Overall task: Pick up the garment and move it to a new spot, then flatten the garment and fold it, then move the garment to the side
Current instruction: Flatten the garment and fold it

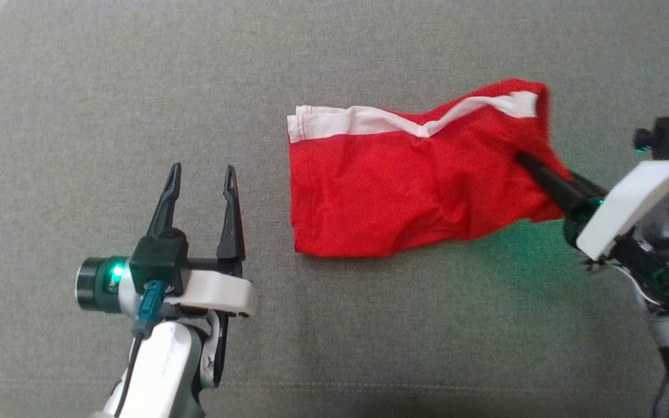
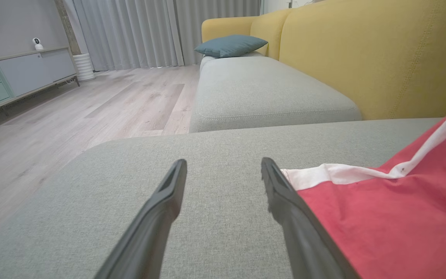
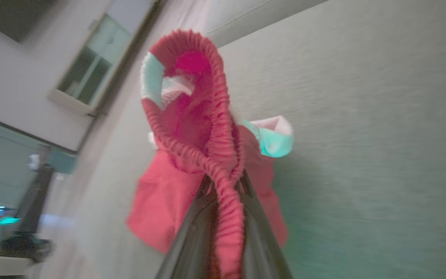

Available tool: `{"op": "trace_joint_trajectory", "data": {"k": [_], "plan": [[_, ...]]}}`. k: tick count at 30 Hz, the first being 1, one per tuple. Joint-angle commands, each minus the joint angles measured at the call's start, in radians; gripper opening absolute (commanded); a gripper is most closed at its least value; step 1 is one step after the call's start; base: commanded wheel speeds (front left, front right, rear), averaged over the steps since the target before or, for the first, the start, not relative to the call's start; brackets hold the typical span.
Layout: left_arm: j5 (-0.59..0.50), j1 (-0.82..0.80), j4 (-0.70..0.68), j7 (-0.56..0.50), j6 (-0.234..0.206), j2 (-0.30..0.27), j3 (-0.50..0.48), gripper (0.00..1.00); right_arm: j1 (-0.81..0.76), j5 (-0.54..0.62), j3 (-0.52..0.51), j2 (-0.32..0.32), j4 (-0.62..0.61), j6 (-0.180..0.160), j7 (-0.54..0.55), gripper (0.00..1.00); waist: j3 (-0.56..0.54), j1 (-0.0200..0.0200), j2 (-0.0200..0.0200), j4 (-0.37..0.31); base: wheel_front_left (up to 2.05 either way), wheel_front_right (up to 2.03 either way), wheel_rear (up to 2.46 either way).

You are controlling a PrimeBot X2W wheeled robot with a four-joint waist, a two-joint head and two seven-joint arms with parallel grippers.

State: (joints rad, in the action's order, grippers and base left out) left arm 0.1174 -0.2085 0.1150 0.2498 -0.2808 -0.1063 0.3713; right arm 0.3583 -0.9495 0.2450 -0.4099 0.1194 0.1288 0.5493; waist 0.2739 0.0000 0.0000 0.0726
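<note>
Head view: we see the red garment (image 1: 392,186) right of centre on the grey cushion (image 1: 137,69). Its long axis runs left to right, with a white stripe (image 1: 369,122) along its upper edge. Our right gripper (image 1: 521,158) reaches in from the right edge, clenched on the garment's raised right end. Our left gripper (image 1: 203,168), at lower left, points up-frame with jaws spread, apart from the cloth.

Left wrist view: the garment lies at lower right, just beside the fingers (image 2: 285,201). The cushion's edge and the floor (image 2: 72,108) are at left.

Right wrist view, blurred: our fingers pinch the elastic waistband (image 3: 225,221).

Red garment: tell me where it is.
In the head view the red garment lies right of centre on the grey cushion, its right end pinched by the right gripper.
</note>
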Motion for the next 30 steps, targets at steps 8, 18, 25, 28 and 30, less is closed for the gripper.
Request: {"op": "trace_joint_trajectory", "data": {"k": [8, 18, 25, 28, 30], "plan": [[-0.001, -0.007, -0.022, 0.012, 0.010, -0.012, -0.016, 1.00, 0.109, -0.368, -0.021, 0.207, 0.028, 0.002, 0.219, 0.00, -0.016, 0.0000, 0.0000, 0.017, 0.00, 0.00, 0.00], [0.001, -0.029, -0.017, 0.012, 0.021, -0.002, 0.005, 1.00, 0.218, -0.233, 0.105, 0.343, 0.248, 0.002, 0.058, 0.00, 0.023, 0.0000, 0.0000, 0.065, 0.00, 0.00, 0.00], [0.002, -0.034, -0.014, 0.012, 0.019, 0.003, 0.010, 1.00, 0.252, -0.199, 0.217, 0.358, 0.348, 0.002, -0.095, 0.11, 0.034, 0.0000, 0.0000, 0.079, 0.00, 0.00, 0.00], [0.001, -0.034, -0.012, 0.012, 0.017, 0.004, 0.009, 1.00, 0.274, -0.126, 0.290, 0.358, 0.342, 0.002, -0.197, 1.00, 0.036, 0.0000, 0.0000, 0.074, 0.00, 0.00, 0.00], [0.000, -0.036, -0.011, 0.012, 0.017, 0.004, 0.009, 1.00, 0.282, -0.084, 0.334, 0.347, 0.321, 0.002, -0.273, 1.00, 0.035, 0.0000, 0.0000, 0.068, 0.00, 0.00, 0.00]]}}
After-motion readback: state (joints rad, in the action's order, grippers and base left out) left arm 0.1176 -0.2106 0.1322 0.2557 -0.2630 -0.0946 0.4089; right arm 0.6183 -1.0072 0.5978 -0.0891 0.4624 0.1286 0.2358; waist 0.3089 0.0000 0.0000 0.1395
